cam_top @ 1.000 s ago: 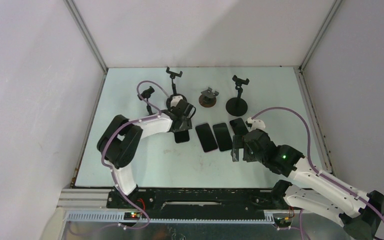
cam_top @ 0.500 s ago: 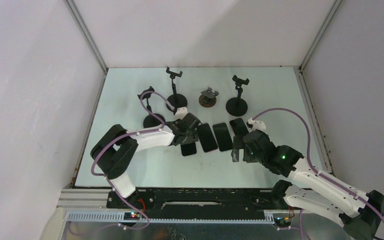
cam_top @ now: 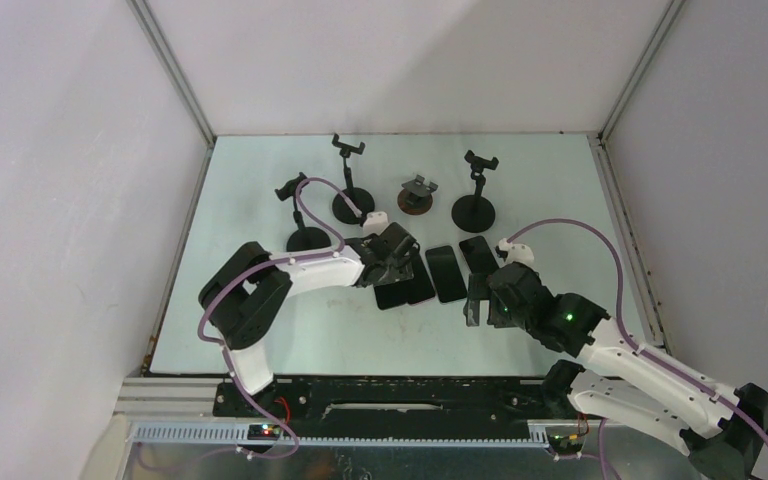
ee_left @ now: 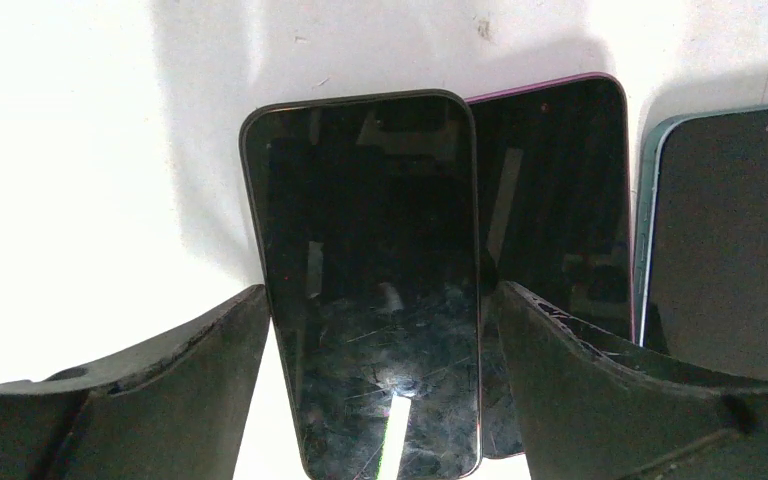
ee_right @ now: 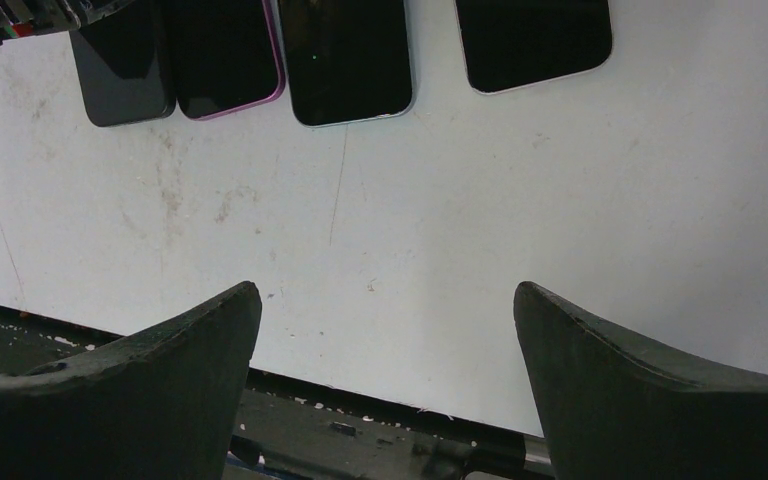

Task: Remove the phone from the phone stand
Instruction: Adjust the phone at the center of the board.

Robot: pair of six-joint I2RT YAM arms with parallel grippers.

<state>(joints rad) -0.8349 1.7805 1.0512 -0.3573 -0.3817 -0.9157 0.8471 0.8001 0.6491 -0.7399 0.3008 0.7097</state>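
The phone [ee_left: 375,280] lies on the table [ee_left: 80,150], overlapping a pink phone [ee_left: 560,200]. It sits between the left gripper's [ee_left: 382,292] fingers, but I cannot tell whether they pinch it. The right gripper [ee_right: 388,290] gapes wide.

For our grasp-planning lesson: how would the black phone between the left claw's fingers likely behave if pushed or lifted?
The black phone looks like a rigid flat slab, so it would probably slide, not roll or tip. Its glossy, scratched screen suggests a slippery, fragile face; gripping the edges seems safer.
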